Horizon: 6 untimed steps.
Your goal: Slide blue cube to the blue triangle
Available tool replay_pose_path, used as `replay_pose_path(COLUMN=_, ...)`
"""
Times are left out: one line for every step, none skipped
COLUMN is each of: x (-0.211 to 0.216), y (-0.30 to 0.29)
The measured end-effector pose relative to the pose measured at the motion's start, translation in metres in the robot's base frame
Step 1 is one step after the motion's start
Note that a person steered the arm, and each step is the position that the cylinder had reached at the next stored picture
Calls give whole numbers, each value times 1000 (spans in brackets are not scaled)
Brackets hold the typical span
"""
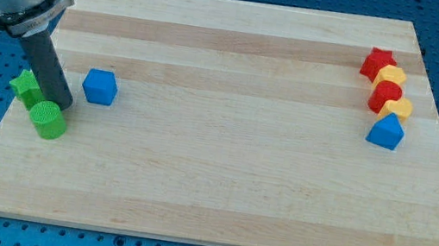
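Observation:
The blue cube (100, 86) sits on the wooden board (222, 167) near the view's left. The blue triangle (386, 131) lies far across the board at the view's right. My tip (62, 105) rests on the board just left of and slightly below the blue cube, a small gap between them. The rod slants up to the arm at the view's top left.
A green star-like block (25, 86) lies left of my tip and a green cylinder (47, 119) just below it. At the view's right, above the blue triangle, stand a red block (377, 64), a yellow block (391, 76), a red block (386, 95) and a yellow block (397, 109).

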<state>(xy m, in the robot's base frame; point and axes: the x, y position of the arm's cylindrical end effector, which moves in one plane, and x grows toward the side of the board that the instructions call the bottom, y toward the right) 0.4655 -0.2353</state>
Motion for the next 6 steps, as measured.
replay_pose_path(x=-27, y=-1)
replay_pose_path(x=-36, y=7)
replay_pose_path(x=-34, y=48)
replay_pose_path(x=-24, y=88)
replay_pose_path(x=-20, y=104)
replay_pose_path(x=-15, y=119)
